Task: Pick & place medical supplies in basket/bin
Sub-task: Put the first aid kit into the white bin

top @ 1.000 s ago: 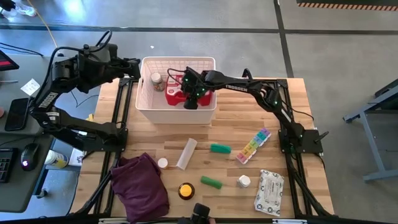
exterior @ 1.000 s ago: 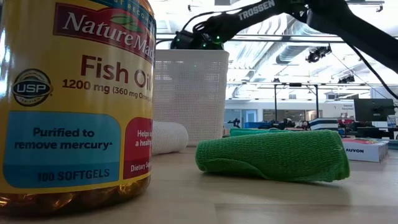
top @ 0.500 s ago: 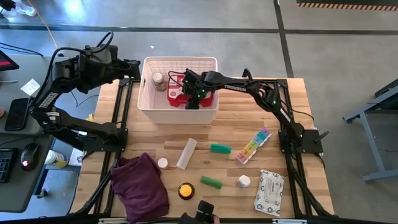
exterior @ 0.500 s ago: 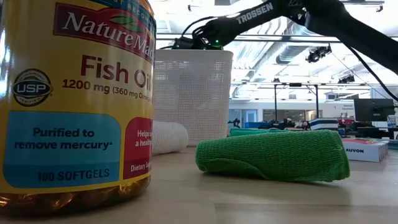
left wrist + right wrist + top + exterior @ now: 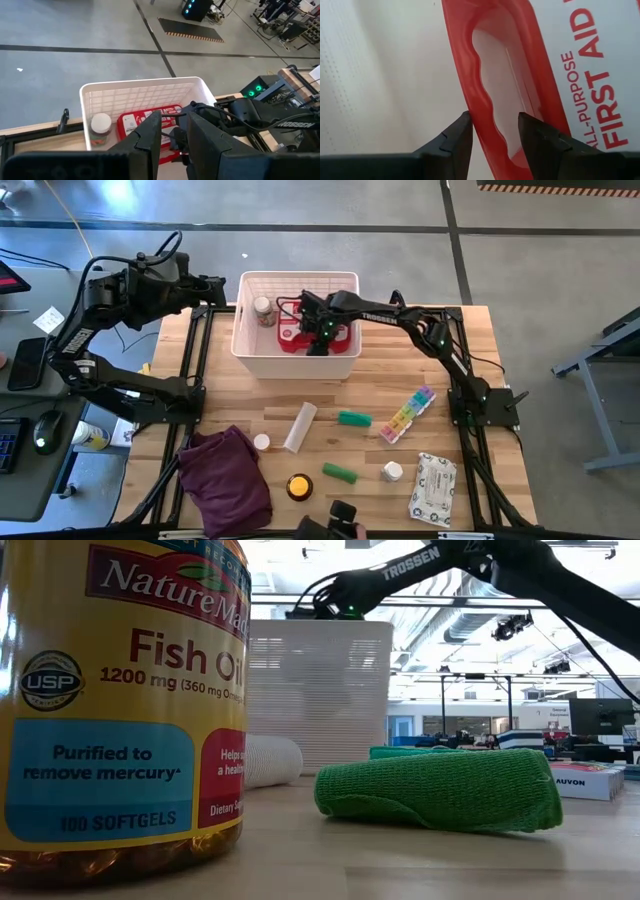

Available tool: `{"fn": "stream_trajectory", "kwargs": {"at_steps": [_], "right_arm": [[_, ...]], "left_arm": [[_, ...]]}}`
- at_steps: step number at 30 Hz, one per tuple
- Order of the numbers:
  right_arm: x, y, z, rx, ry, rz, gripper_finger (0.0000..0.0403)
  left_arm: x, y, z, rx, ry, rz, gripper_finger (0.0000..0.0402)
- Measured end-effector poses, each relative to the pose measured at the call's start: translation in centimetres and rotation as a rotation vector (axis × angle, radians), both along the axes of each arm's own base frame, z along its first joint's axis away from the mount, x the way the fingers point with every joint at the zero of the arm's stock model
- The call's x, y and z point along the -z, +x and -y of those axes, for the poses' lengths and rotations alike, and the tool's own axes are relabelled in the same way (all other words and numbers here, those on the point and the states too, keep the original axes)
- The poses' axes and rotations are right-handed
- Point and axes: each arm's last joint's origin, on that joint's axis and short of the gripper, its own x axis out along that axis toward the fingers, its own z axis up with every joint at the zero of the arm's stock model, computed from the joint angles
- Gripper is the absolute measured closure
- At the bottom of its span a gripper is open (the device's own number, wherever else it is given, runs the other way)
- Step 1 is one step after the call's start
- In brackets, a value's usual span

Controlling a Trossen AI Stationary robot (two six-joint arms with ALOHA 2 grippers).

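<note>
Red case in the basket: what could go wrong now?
1. The right gripper is down at the case's handle. If it catches there as it lifts, the case might come back out.
2. The bottle stands close beside the case, so a nudge could knock it over.
3. The gripper is deep inside the basket, so a sideways move might shove the basket along.

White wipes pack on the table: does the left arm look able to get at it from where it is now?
Probably not easily: the wipes pack lies at the near right corner, while the left end effector hovers far left, beside the basket.
</note>
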Motion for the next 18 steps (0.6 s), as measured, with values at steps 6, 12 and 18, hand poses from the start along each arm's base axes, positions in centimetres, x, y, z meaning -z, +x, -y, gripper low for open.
{"fn": "stream_trajectory", "kwargs": {"at_steps": [6,12,18], "right_arm": [[0.2,-1.3,0.4,-0.018,0.034,-0.099,0.0257],[0.3,-2.8,1.2,0.006,0.099,-0.177,0.0269],[0.4,-3.9,2.0,0.054,0.158,-0.209,0.0273]], "left_arm": [[0.0,0.0,0.0,0.0,0.0,0.0,0.0275],[0.1,0.0,0.0,0.0,-0.002,-0.007,0.0275],[0.2,-0.1,0.0,-0.001,-0.009,-0.02,0.0275]]}}
